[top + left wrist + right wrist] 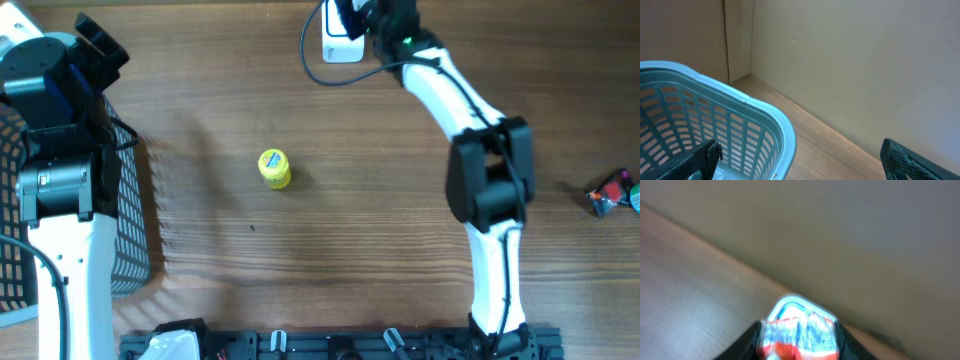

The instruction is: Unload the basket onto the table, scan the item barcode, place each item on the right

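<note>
Right wrist view is showing the right claw [799, 341] clamping a red-and-white packet [800, 330] by the white scanner [338, 46], likely needing its barcode held square and steady.

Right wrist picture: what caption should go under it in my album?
The right gripper holds a red-and-white packet in front of the white scanner.

One basket [133, 215] — one scanner [340, 46] — four items [274, 168]
</note>
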Tool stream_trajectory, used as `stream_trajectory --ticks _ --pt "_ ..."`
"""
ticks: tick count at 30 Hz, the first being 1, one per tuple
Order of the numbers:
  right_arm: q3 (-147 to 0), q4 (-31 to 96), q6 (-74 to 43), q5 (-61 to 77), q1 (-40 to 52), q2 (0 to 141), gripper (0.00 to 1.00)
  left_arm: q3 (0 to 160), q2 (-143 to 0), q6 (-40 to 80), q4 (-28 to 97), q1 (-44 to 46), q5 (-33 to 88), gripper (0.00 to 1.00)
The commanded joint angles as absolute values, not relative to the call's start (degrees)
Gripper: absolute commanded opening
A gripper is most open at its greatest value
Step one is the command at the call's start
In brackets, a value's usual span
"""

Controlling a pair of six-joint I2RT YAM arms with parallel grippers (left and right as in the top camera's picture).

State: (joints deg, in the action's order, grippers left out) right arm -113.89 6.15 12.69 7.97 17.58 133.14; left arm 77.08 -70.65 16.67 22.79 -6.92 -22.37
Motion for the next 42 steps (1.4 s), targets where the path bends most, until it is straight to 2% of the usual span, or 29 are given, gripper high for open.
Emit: stream_trajectory --ticks 1,4,7,9,11,15,17,22,23,25,26,27,28,32,36,40,42 --pt "-114.74 22.33 11.99 -10.22 17.91 117.93 0.34 77.01 -70.65 16.95 22.04 -5.67 -21.21 1.00" --pt "-114.74 41.54 7.38 -27.14 16.12 111.02 0.34 77.01 -70.61 16.97 21.82 -2.04 -21.21 1.00" --pt "-114.74 59.75 -3.42 -26.50 9.37 108.09 0.35 77.01 -70.35 16.95 21.50 2.17 -21.26 1.00" --pt "-114.08 67.24 -6.85 -21.74 2.13 108.44 0.35 77.01 -69.80 16.93 21.37 4.01 -21.26 1.00" --pt "-111.20 67.79 -7.68 -16.71 -4.97 108.44 0.34 77.01 -68.97 16.95 21.37 4.69 -21.26 1.00" --pt "-100.16 59.75 -7.70 -10.02 -18.68 108.55 0.34 77.01 -66.65 16.95 21.50 4.67 -21.26 1.00" --pt "-94.26 54.72 -7.73 -10.04 -22.50 108.55 0.41 77.01 -66.02 16.95 21.67 4.67 -21.26 1.00" --pt "-75.70 38.00 -13.82 -10.04 -27.73 108.55 0.42 77.01 -65.71 16.95 22.06 4.67 -21.26 1.00" --pt "-72.12 34.41 -14.57 -10.02 -27.83 108.55 0.52 77.01 -65.71 16.95 22.06 4.67 -21.26 1.00" --pt "-68.38 30.37 -14.98 -10.02 -27.83 108.55 0.60 77.01 -65.71 16.93 22.06 4.67 -21.26 1.00" --pt "-68.01 30.02 -14.98 -10.00 -27.83 108.55 0.74 77.01 -65.71 16.93 22.06 4.67 -21.26 1.00" --pt "-68.03 30.00 -14.72 -10.00 -27.83 108.53 0.84 77.01 -65.71 16.95 22.06 4.67 -21.26 1.00" --pt "-68.36 30.09 -12.47 -9.19 -27.83 108.38 1.00 77.01 -65.71 16.95 22.06 4.67 -21.26 1.00" --pt "-69.54 30.74 -12.23 -4.75 -27.55 103.79 1.00 77.01 -65.54 16.93 22.04 4.67 -21.28 1.00" --pt "-69.56 31.07 -12.23 -0.34 -23.11 86.04 1.00 77.01 -64.49 16.97 22.04 4.67 -21.23 1.00" --pt "-69.17 33.82 -13.61 25.93 -9.37 65.21 1.00 77.01 -61.69 16.95 22.02 4.67 -21.26 1.00" --pt "-68.99 34.17 -4.78 38.96 -1.74 62.22 1.00 77.01 -59.09 16.95 22.06 4.67 -21.26 1.00"
